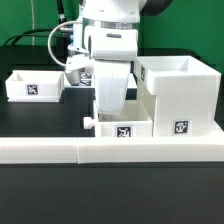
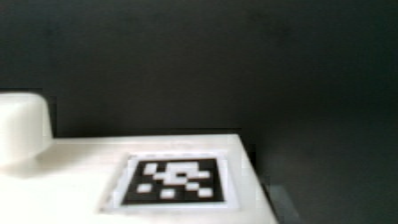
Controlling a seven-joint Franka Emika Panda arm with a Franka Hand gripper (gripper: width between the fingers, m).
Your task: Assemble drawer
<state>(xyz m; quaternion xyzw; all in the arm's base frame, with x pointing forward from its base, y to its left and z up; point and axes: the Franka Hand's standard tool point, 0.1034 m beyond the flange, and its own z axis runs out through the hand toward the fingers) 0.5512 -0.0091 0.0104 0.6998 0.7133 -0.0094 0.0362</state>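
Observation:
In the exterior view the large boxy housing (image 1: 180, 95) stands at the right, its tag facing front. One small open-top tray (image 1: 35, 86) sits at the left. The second small tray (image 1: 128, 128) sits in the middle against the housing, its round knob (image 1: 88, 122) pointing to the exterior view's left. My gripper (image 1: 108, 114) reaches straight down at this tray's knob end, and its fingertips are hidden behind the tray wall. The wrist view shows a white tagged face of the tray (image 2: 178, 180) very close, a rounded white piece (image 2: 22, 130) beside it, and no fingers.
The long low white L-shaped bar (image 1: 110, 150) runs across the front, right before the middle tray and the housing. Black table (image 1: 40, 120) lies between the left tray and the middle one. Cables hang behind the arm.

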